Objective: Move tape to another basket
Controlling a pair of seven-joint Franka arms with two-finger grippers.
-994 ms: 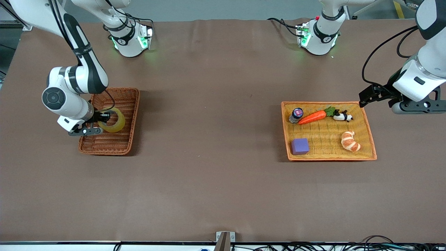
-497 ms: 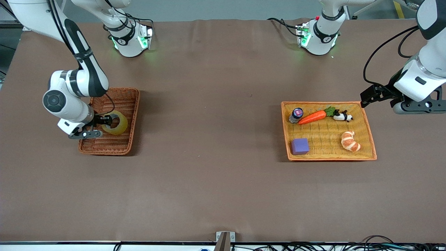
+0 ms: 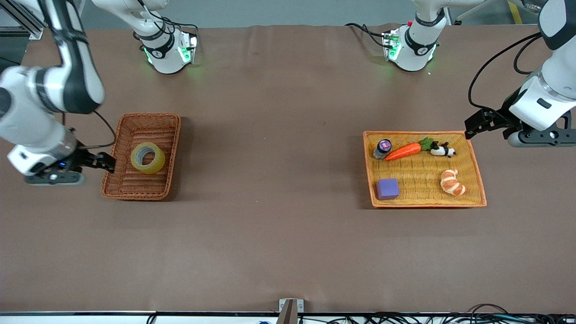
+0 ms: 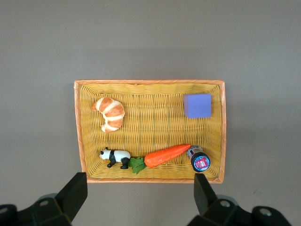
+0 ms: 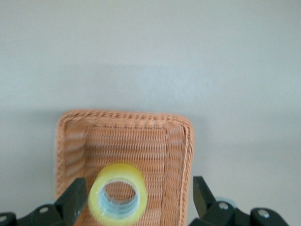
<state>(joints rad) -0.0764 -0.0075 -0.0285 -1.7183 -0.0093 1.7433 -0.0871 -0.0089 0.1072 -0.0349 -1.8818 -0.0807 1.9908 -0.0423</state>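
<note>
Tape (image 3: pixel 147 158): lies flat in the basket (image 3: pixel 167 153), free of both grippers
Right gripper (image 3: pixel 108 163): spread, empty, over the basket's 9 o'clock rim
Left gripper (image 3: pixel 471 126): spread, waiting over the tray's (image 3: pixel 479 180) 2 o'clock corner
Risk: none at the rim, the fingertips are well above it
Room: bare table on every side
</note>
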